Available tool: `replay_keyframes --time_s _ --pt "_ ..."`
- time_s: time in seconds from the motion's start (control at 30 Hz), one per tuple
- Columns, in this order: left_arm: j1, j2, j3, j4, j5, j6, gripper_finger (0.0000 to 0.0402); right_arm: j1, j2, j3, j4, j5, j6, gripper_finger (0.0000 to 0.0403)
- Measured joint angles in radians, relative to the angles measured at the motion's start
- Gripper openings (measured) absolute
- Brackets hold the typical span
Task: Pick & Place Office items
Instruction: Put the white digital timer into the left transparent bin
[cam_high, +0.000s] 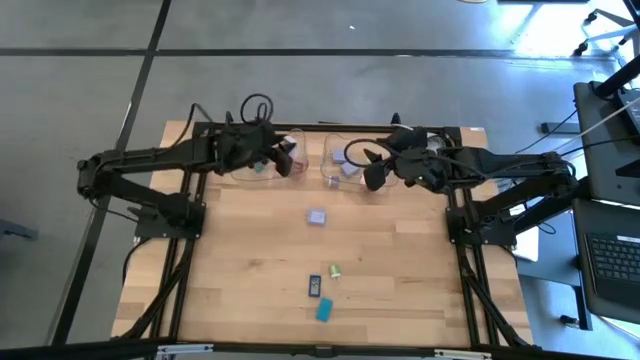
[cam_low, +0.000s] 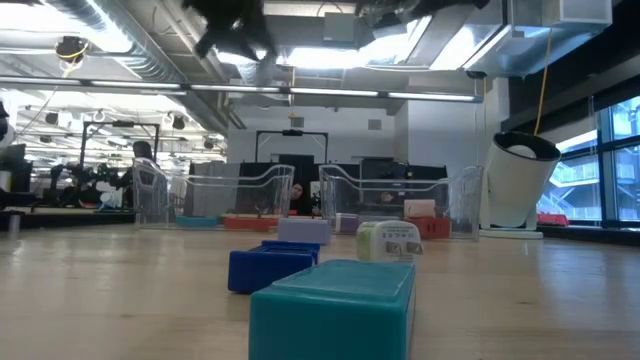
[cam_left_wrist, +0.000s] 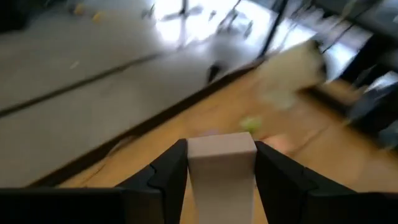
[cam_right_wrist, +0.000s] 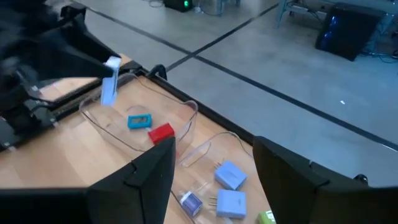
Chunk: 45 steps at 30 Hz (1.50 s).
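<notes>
My left gripper (cam_high: 286, 157) hovers over the left clear tray (cam_high: 262, 170) at the table's far edge, shut on a pale white block (cam_left_wrist: 221, 163). That block also shows in the right wrist view (cam_right_wrist: 111, 79). My right gripper (cam_right_wrist: 214, 177) is open above the right clear tray (cam_high: 338, 168) and holds nothing. The left tray holds a teal piece (cam_right_wrist: 139, 121) and a red piece (cam_right_wrist: 161, 132); lilac pieces (cam_right_wrist: 231, 175) lie in the right tray. A lilac block (cam_high: 317, 216), a green-white piece (cam_high: 335, 271), a dark blue piece (cam_high: 314, 285) and a teal block (cam_high: 324, 310) lie flat on the table. My left gripper pinches the pale white block between its two fingers (cam_left_wrist: 168, 171), one on each of its opposite side faces (cam_left_wrist: 194, 167). The block is lifted clear above the left tray and stands out beyond the fingertips (cam_right_wrist: 111, 79).
A tilted white cylindrical container (cam_low: 520, 180) stands near the table's far right corner. The two trays sit side by side along the far edge, with bare wood between them and the loose pieces. In the low view the teal block (cam_low: 335, 305) fills the foreground.
</notes>
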Motion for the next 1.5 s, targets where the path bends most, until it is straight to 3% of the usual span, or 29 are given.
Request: replay_keyframes --time_s 0.17,0.53,0.93,1.5 --pt "0.111 0.003 -0.03 -0.17 0.0 -0.004 0.0158 0.0 0.027 0.0 -0.008 0.0 -0.018 0.0217" --pt "0.287 0.005 -0.248 -0.163 0.1 -0.143 0.0159 -0.034 0.099 0.0 0.001 0.0 -0.079 0.0217" --pt "0.321 0.005 -0.396 -0.084 0.111 -0.174 0.0161 -0.125 0.119 0.0 0.013 -0.004 -0.105 0.0217" --pt "0.321 0.005 -0.417 -0.057 0.074 -0.176 0.0184 -0.217 0.119 0.0 0.027 -0.115 -0.182 0.0217"
